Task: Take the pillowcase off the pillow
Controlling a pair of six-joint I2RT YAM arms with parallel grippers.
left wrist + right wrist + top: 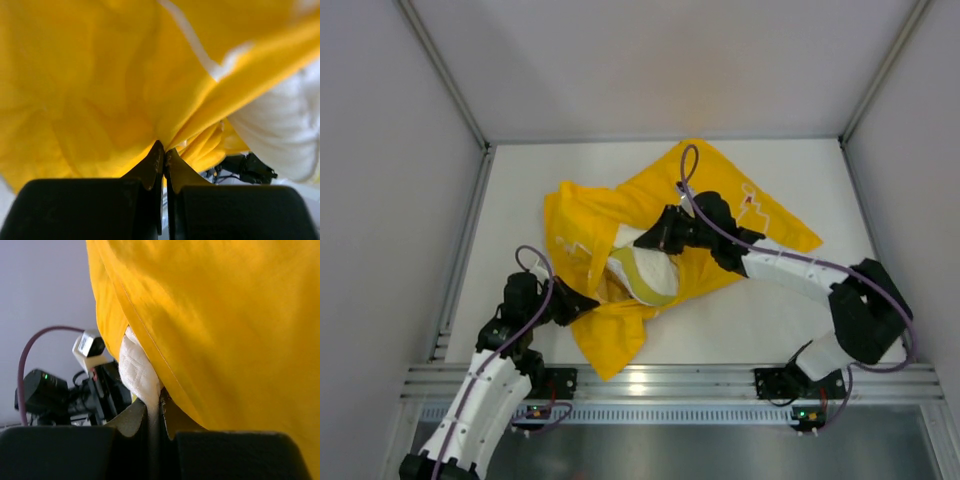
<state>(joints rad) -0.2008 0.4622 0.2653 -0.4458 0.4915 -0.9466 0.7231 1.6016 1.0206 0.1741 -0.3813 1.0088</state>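
a white surface point(770, 310) with a yellow pillowcase point(590, 215) on it
the surface is flat and bare white, with grey walls point(380, 200) around it and a metal rail point(700, 378) along the near edge. the pillowcase lies crumpled across the middle, one corner close to the rail. a cream pillow point(645, 268) pokes out of it, resting on the yellow cloth.

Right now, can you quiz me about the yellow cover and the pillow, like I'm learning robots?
1. True or false: the left tool is shut on the pillowcase.
2. What does the right tool pinch? A the pillow, B a spoon, C nothing.
3. Fill in: seen from the top view, the pillow is only ____ out of the pillowcase.
Key: 1 true; 2 A; 3 partly.
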